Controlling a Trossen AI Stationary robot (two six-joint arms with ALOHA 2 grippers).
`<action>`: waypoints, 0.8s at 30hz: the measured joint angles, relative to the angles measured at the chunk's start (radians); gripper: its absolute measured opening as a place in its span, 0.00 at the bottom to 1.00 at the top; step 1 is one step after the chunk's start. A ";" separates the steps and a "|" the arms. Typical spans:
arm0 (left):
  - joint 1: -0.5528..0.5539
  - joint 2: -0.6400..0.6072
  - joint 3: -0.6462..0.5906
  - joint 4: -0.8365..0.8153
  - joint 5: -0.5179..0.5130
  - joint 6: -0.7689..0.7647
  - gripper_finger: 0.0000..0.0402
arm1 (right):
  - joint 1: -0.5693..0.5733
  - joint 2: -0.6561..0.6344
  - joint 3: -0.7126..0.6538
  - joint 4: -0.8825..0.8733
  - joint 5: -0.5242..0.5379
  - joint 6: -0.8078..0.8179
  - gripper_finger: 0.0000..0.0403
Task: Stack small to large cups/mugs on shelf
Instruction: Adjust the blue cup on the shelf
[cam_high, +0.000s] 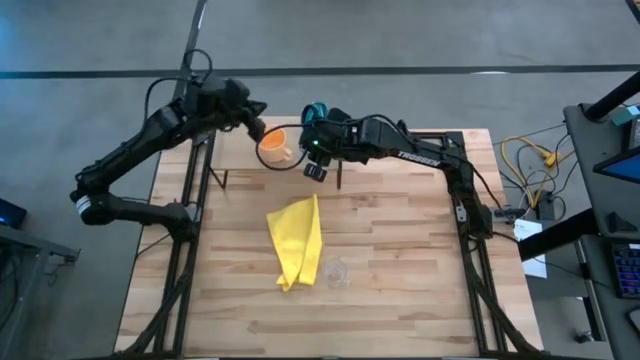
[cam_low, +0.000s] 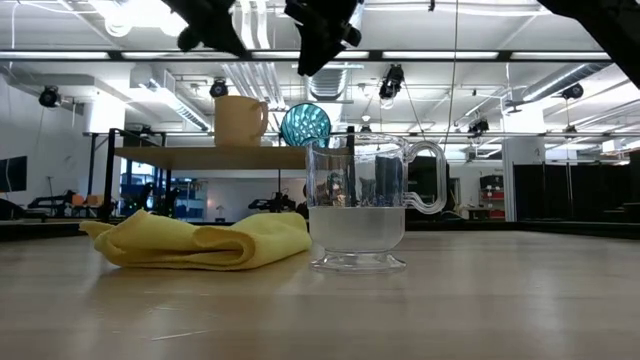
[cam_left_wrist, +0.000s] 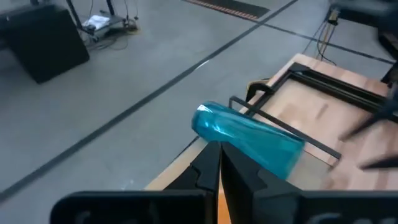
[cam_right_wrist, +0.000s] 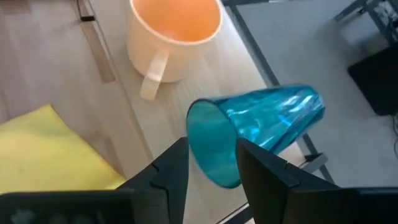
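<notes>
Tumbler (cam_right_wrist: 261, 127) lies on its side on shelf (cam_right_wrist: 205, 81), just beside orange mug (cam_right_wrist: 171, 34), open mouth facing my right gripper (cam_right_wrist: 211, 165). Long axis runs away from fingers; right fingers partly open around rim, gripping nothing. Right arm nearer. Left gripper (cam_left_wrist: 219, 165) near mug, fingers narrow, empty.

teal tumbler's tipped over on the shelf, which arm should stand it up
Right, probably. The right end effector hangs directly over the teal tumbler, fingers open either side of its rim. The left end effector sits by the orange mug, fingers shut.
</notes>
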 joint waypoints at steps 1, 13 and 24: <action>0.020 0.019 0.002 0.005 0.016 -0.005 0.00 | 0.005 0.000 -0.002 -0.003 0.000 0.011 0.32; 0.171 0.228 0.014 0.285 0.228 -0.047 0.00 | 0.022 0.000 -0.083 0.004 0.043 0.008 0.32; 0.297 0.460 0.161 0.349 0.404 -0.062 0.00 | 0.031 0.000 -0.155 0.087 0.185 -0.058 0.32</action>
